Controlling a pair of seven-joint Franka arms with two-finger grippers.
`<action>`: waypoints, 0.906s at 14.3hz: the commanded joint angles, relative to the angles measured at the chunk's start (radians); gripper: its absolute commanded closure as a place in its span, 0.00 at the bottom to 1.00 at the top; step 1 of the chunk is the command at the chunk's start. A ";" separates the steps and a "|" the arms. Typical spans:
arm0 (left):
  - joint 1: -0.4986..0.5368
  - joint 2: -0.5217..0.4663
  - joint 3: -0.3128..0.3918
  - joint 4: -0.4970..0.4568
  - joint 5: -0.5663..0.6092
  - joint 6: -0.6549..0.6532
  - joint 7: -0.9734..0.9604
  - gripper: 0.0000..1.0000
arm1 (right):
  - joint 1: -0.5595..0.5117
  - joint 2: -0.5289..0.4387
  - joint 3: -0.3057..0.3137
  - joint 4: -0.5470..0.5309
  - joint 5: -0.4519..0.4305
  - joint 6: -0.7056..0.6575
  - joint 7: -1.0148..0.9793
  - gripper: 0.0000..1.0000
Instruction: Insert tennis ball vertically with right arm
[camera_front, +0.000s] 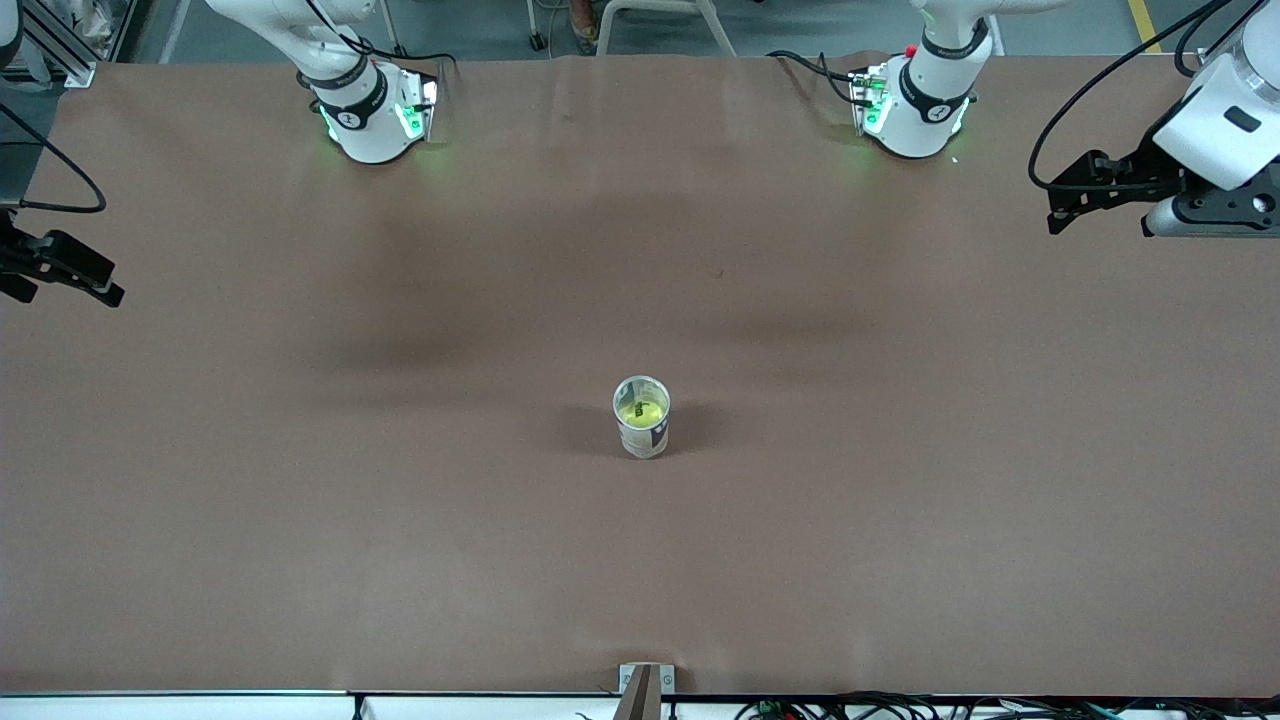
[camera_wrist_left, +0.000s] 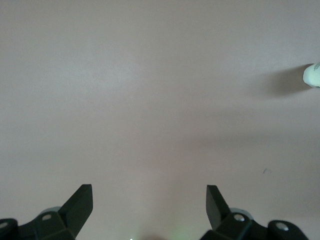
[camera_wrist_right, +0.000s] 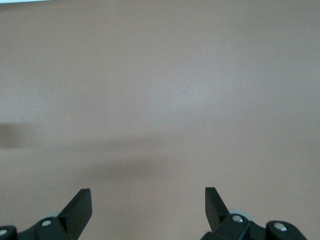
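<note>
Both arms run off the edges of the front view, and the clear can (camera_front: 641, 417) shows only as a cut-off sliver in the left wrist view. There is one tennis ball (camera_front: 642, 408), one can and two tools: the ball sits inside the upright can near the middle of the tabletop (camera_front: 300, 520). From the can, the right tool (camera_front: 95, 285) hangs at about ten o'clock over its end of the tabletop and the left tool (camera_front: 1065, 205) at about two o'clock, both with fingers spread and empty, well apart from the ball.

Wide brown table (camera_front: 300, 560), evenly lit, soft shadows across the middle. Grey floor (camera_front: 800, 25) past the top edge, with pale chair legs (camera_front: 660, 20) standing there.
</note>
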 joint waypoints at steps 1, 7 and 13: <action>0.007 -0.018 0.000 -0.022 -0.014 0.016 0.002 0.00 | -0.011 -0.011 0.010 -0.032 -0.014 0.030 0.002 0.00; 0.006 0.011 0.000 -0.003 -0.007 0.026 0.001 0.00 | -0.011 -0.036 0.012 -0.084 -0.014 0.062 0.005 0.00; 0.007 0.028 0.000 0.027 -0.011 0.029 0.001 0.00 | 0.008 -0.036 0.014 -0.073 -0.014 0.042 -0.004 0.00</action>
